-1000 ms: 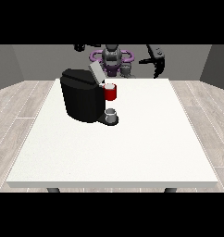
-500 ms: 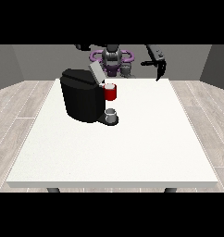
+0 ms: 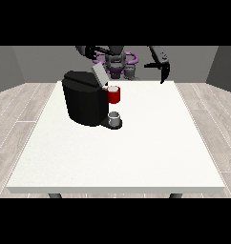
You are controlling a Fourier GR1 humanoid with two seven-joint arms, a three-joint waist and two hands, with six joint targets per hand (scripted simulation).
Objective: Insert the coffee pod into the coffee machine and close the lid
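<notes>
The black coffee machine (image 3: 86, 102) stands on the white table (image 3: 136, 152), left of the middle. Its grey lid (image 3: 99, 75) is tilted up and open. At the machine's front is a red thing at the machine (image 3: 114, 94), and below it a small grey thing (image 3: 115, 118) rests on the machine's base; I cannot tell whether this is the pod. The hand at the view's right (image 3: 161, 66) hangs above the table's far edge with fingers pointing down, open and holding nothing. The hand at the view's left (image 3: 85, 50) is raised behind the machine.
The robot's torso (image 3: 118, 64) is behind the table's far edge. Wooden floor surrounds the table. White tabletop stretches in front of and to the right of the machine.
The fingers of the hand at the view's right have swung to point more straight down. The hand at the view's left has moved further across, and the machine looks the same.
</notes>
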